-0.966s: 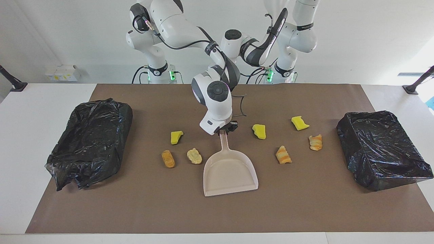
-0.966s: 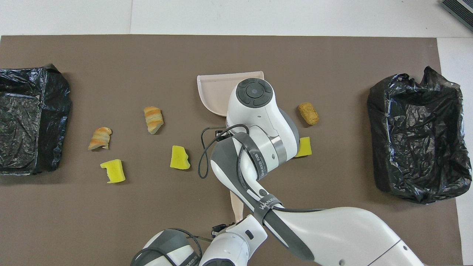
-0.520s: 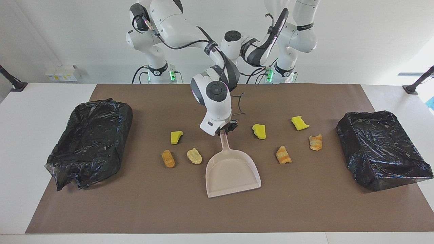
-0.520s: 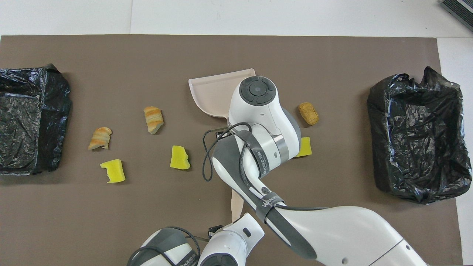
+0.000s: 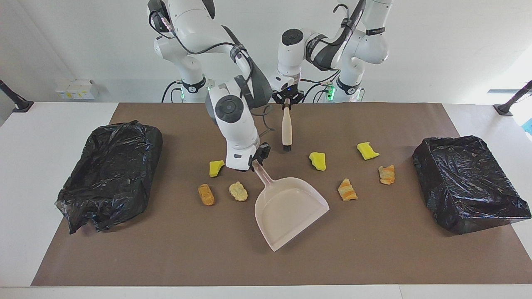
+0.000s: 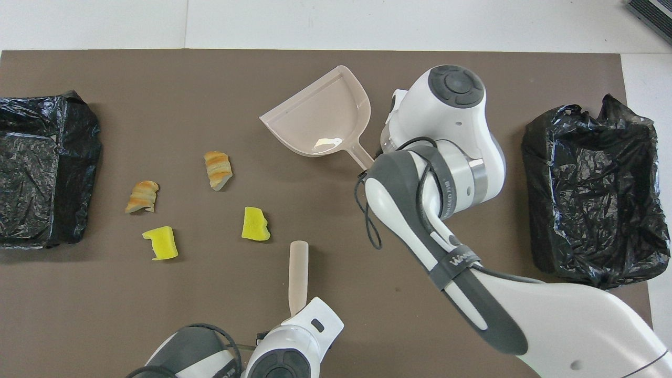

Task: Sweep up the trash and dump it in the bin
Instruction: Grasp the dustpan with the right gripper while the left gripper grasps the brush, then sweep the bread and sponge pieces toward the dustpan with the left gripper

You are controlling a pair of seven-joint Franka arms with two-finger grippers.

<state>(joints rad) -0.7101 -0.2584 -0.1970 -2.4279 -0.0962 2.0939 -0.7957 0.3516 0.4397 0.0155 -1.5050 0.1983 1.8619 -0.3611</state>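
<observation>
Trash: seven bits on the brown mat [image 5: 374, 257]. Three yellow sponge chunks [image 5: 318, 160], [image 5: 367, 150], [image 5: 215, 167]; two orange-striped pieces [image 5: 347, 189], [image 5: 387, 174]; one tan piece [image 5: 206, 194]; one pale yellow piece [image 5: 238, 191]. Four lie toward the left arm's end, three toward the right arm's end; the overhead view shows only the first four, the right arm covers the rest.

Dustpan [image 5: 286, 211]: one, mid-mat, between the two groups, mouth turned away from the robots and toward the left arm's end. Right gripper [image 5: 257, 161] is clamped on its handle tip, just beside the nearest sponge chunk.

Brush [image 5: 286, 128]: one, hanging bristles-down from the left gripper [image 5: 286, 104], which is pinched on its handle top. It's over bare mat nearer the robots than the trash, bristles at or just off the mat, can't tell which.

Bins: two black-bagged, one at each end, [image 5: 110, 174] and [image 5: 467, 180], both straddling the mat's end edges.

Open room: wide bare strip of mat from pan mouth to the table edge farthest from the robots; clear lanes between each trash group and its bin.
</observation>
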